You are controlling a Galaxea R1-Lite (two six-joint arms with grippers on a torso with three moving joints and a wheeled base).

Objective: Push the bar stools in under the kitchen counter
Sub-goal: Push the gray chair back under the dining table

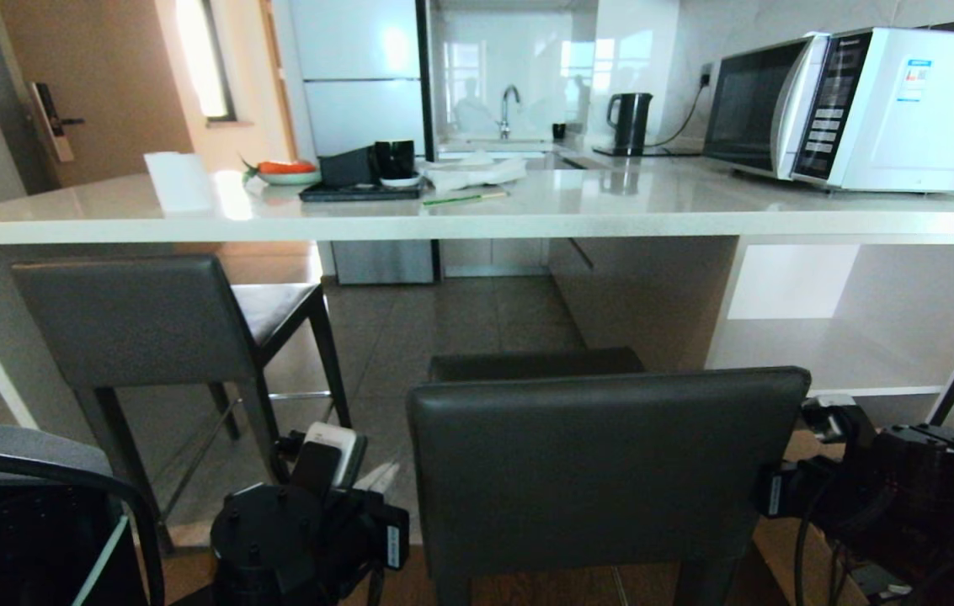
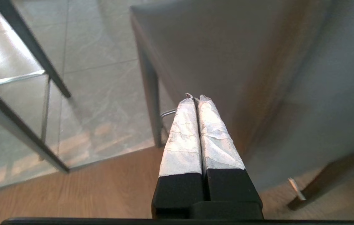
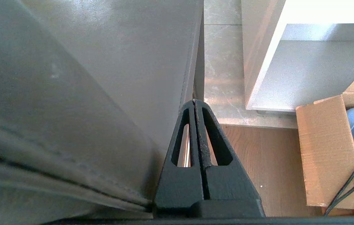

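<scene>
We have 2 bar stools in view. The far bar stool [image 1: 148,324] stands at our left, its seat partly under the kitchen counter [image 1: 477,220]. The near bar stool [image 1: 607,463] stands directly before us, well out from the counter edge, backrest toward us.

End-effector state: the left gripper [image 2: 195,100] is clenched on nothing, its taped fingers [image 2: 181,137] pressed together beside the left edge of the near backrest. The right gripper [image 3: 194,104] is likewise clenched and empty, lying along the backrest's right edge. We judge both are posed as blunt pushers.

Failure modes from here:

1. Yaw. In our judgement, if 1 gripper bears harder than the other, the stool turns instead of travelling straight, and a leg may swing toward the far stool's legs or the white shelf unit [image 1: 855,311].
2. Tip. The contact points sit high, at backrest level. Should a front leg catch where the wood floor meets the tile [image 2: 102,87], the stool could pitch forward.
3. Slip-off. Closed fingertips resting at the outer edges may slide past the backrest, leaving the arm to overshoot.
4. Snag on the right. A cardboard box [image 3: 326,150] and cables lie near the right arm and could catch it.
</scene>
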